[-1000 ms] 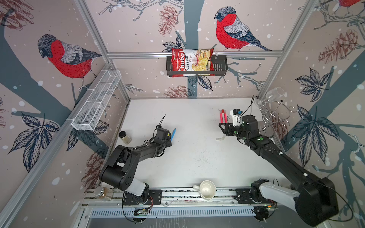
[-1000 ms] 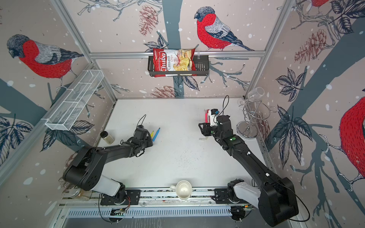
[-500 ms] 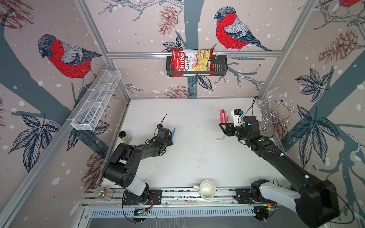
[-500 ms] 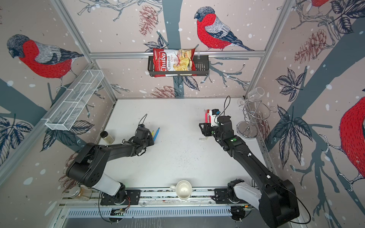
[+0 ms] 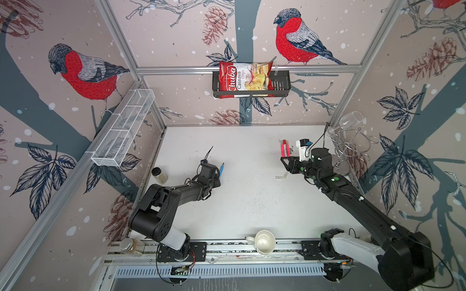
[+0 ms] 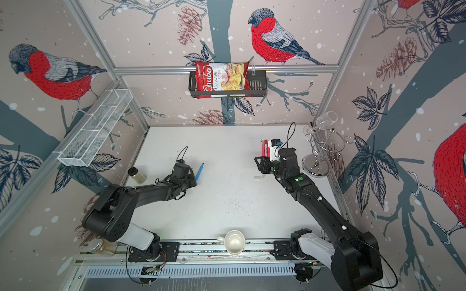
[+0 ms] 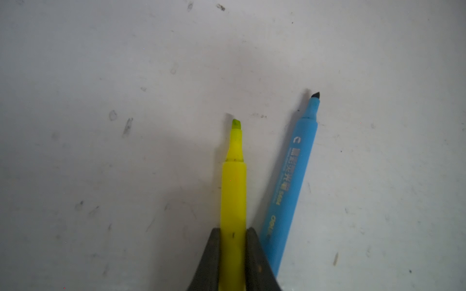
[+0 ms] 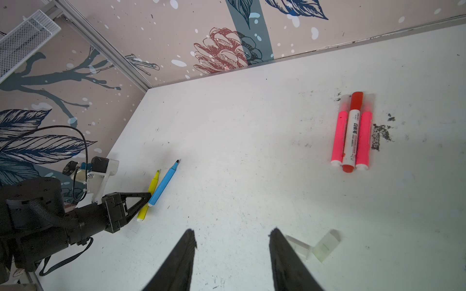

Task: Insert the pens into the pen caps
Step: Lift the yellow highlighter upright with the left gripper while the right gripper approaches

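My left end effector [image 7: 233, 230] pinches the yellow pen [image 7: 233, 191] on the desk [image 8: 252, 126], beside the blue pen [image 7: 290, 181]; both need caps. My right end effector [image 8: 233, 230] is spread and empty near two clear caps [image 8: 325, 245]. The three other pens [image 8: 351, 131] look capped.

place: robot lab cell | cues: aluminium frame [image 5: 176, 69], bird-print wall panels [image 5: 85, 75], arm mounting rail [image 5: 227, 248]

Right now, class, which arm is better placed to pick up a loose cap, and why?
The right: the open right gripper hovers beside the clear caps, while the left gripper is shut on the yellow pen.
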Tool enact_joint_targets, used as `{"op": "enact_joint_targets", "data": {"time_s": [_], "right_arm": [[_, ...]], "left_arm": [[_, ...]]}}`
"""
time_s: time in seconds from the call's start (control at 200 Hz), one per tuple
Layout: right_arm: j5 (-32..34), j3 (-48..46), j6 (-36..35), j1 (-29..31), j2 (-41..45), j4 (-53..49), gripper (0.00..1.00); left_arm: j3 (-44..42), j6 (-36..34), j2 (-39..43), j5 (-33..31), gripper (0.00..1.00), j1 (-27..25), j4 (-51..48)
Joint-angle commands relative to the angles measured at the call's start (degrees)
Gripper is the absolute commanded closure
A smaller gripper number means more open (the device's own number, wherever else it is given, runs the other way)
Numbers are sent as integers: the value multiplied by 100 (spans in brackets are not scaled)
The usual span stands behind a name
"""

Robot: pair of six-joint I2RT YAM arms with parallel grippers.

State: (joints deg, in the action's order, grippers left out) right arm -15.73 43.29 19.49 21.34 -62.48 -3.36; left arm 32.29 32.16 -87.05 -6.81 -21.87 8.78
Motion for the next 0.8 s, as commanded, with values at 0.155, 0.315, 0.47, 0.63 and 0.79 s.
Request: {"op": "enact_joint_targets", "data": {"time_s": [0.155, 0.315, 0.47, 0.63, 0.79], "right_arm": [[-379, 81, 7, -7, 16, 107, 50], [-872, 57, 8, 18, 1, 225, 49], [-1565, -46, 64, 103, -59, 500, 46], [-2091, -201, 313, 396, -277, 1045, 44], [-2296, -101, 439, 1082, -774, 1467, 43]], "left_arm": [[-57, -286, 848, 220, 88, -2, -640], [-298, -382, 1466, 688, 88, -2, -324], [-723, -413, 2276, 1172, 88, -27, 227], [-1027, -422, 3031, 1644, 87, -151, 702], [-1247, -313, 3437, 1867, 87, -554, 1326]]}}
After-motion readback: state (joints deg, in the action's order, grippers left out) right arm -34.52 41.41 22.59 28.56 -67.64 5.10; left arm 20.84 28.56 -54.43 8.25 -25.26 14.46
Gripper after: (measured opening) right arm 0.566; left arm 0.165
